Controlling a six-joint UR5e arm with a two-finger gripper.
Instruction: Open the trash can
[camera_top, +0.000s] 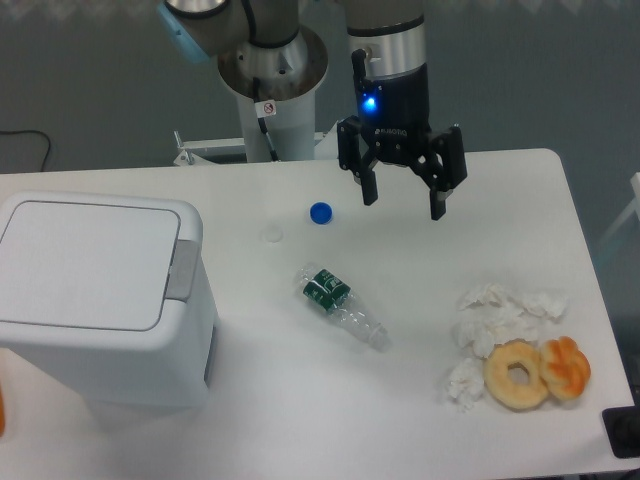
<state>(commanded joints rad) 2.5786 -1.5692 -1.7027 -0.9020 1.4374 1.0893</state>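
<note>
White table (300, 400), rounded corners. Trash can (100, 300) at left, lid shut. Blue bottle cap (320, 212) and pale round cap (272, 233) near back centre. Crushed clear bottle (343, 308), green label, lies mid-table. Crumpled tissues (495, 320) at right, touching a doughnut beside a bread roll.

Smooth white plastic trash can (90, 300), clear crinkled plastic bottle (345, 308), crumpled white tissues (500, 315), matt white table (400, 420)
</note>
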